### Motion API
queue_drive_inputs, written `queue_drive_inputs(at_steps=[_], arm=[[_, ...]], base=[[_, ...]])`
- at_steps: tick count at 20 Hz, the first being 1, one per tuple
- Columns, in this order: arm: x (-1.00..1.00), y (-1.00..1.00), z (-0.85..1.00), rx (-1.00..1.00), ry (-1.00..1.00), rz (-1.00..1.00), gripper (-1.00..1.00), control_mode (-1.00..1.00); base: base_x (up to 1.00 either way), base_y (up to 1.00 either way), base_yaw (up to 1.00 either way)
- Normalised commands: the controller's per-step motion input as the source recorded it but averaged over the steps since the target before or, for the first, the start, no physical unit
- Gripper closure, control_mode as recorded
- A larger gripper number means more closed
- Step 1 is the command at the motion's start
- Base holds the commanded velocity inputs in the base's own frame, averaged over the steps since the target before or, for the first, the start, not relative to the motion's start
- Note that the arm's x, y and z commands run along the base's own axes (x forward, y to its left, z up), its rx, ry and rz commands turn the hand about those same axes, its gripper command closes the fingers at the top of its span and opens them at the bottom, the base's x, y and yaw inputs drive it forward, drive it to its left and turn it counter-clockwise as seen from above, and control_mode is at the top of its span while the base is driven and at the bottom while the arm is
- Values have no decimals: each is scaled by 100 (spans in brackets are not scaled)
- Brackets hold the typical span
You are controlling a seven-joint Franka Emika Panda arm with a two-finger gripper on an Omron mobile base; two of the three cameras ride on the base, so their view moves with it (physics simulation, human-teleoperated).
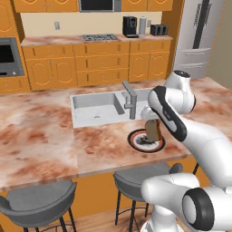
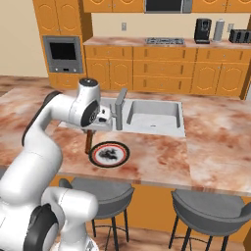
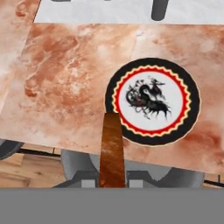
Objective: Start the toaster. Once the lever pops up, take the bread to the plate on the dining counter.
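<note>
My gripper [image 1: 152,122] is shut on the bread [image 1: 152,130], a tan slice with a brown crust held upright on edge. It hangs just above the near-left rim of the plate [image 1: 134,141] on the dining counter [image 1: 45,131]. In the hand view the bread [image 3: 111,148] rises edge-on from between my gripper [image 3: 111,181] fingers. The plate [image 3: 193,103], dark-rimmed with a red ring and a dark figure on its pale centre, lies just right of and beyond it. From the right, the bread [image 2: 88,143] hangs left of the plate [image 2: 123,149]. The toaster [image 1: 158,30] stands on the far worktop.
A steel sink [image 1: 97,106] with a grey faucet [image 1: 130,100] lies just behind the plate. Grey stools [image 1: 38,201] stand below the counter's near edge. A black coffee machine [image 1: 130,26] and a cooktop [image 1: 99,37] are on the far worktop, and a fridge [image 1: 197,36] stands at the right.
</note>
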Motion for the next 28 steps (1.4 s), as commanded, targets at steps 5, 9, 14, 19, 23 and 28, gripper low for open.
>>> queue_drive_inputs(at_steps=[5,9,14,19,23,28], arm=[[42,7,-24,0,2,0,100,-100],[42,15,-17,0,1,0,100,-100],[35,9,-14,0,1,0,100,-100],[31,0,-12,0,0,0,100,-100],[17,0,-17,0,0,0,100,-100],[3,0,-30,0,0,0,100,-100]], base=[[0,0,0],[0,0,0],[0,0,0],[0,0,0],[0,0,0],[0,0,0]])
